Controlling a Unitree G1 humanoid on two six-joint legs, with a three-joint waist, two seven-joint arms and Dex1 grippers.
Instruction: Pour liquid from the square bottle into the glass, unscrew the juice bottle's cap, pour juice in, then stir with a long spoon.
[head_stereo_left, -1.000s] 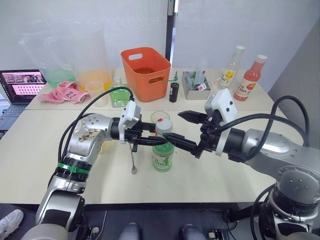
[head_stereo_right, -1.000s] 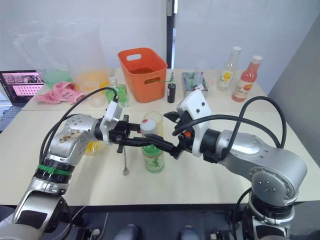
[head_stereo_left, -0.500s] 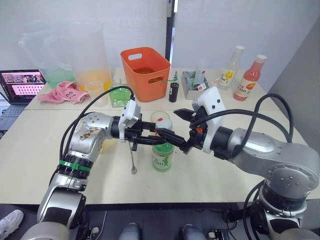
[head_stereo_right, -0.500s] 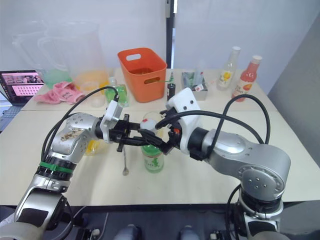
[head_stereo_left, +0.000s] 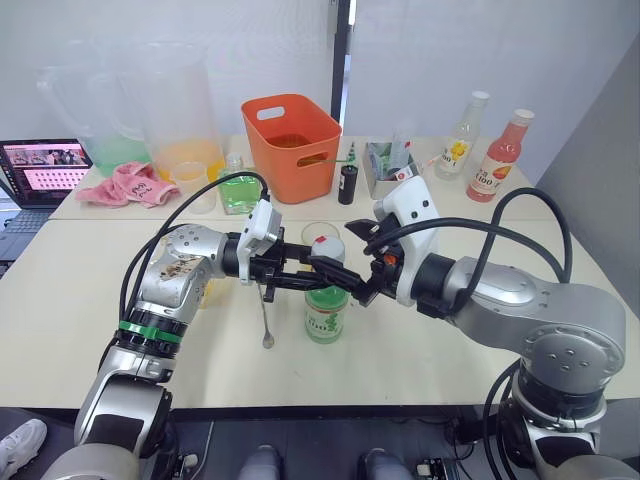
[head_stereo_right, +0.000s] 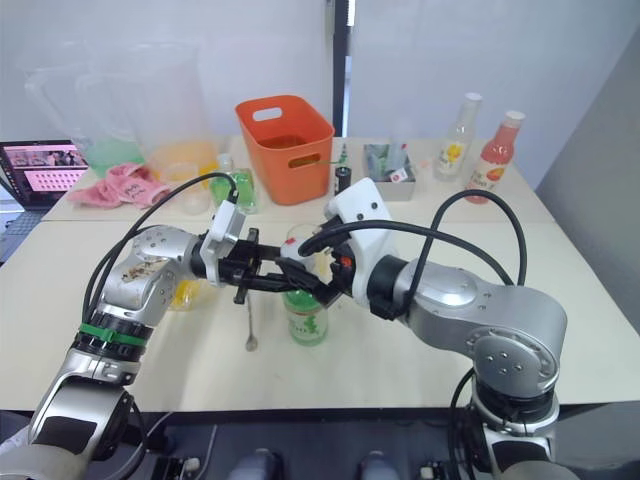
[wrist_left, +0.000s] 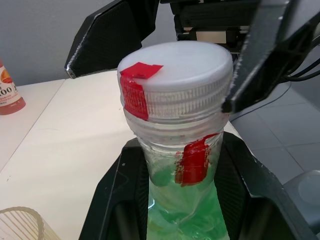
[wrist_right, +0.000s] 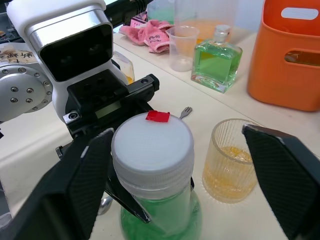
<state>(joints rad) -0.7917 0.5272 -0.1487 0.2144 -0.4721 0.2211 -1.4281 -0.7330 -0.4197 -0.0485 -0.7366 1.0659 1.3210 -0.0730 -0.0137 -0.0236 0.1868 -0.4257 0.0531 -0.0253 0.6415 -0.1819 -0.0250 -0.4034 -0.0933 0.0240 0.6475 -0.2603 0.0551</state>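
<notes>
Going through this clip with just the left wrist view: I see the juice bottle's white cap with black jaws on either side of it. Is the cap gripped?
Observer: No. The right gripper is open, its jaws wide apart: one beside the cap, the other far off, near the glass.
Operator: Anything in that glass?
Observer: A shallow layer of yellow-orange liquid at the bottom.
Operator: Where is the spoon?
Observer: The long spoon lies flat on the table, just to the robot's left of the juice bottle, untouched.
</notes>
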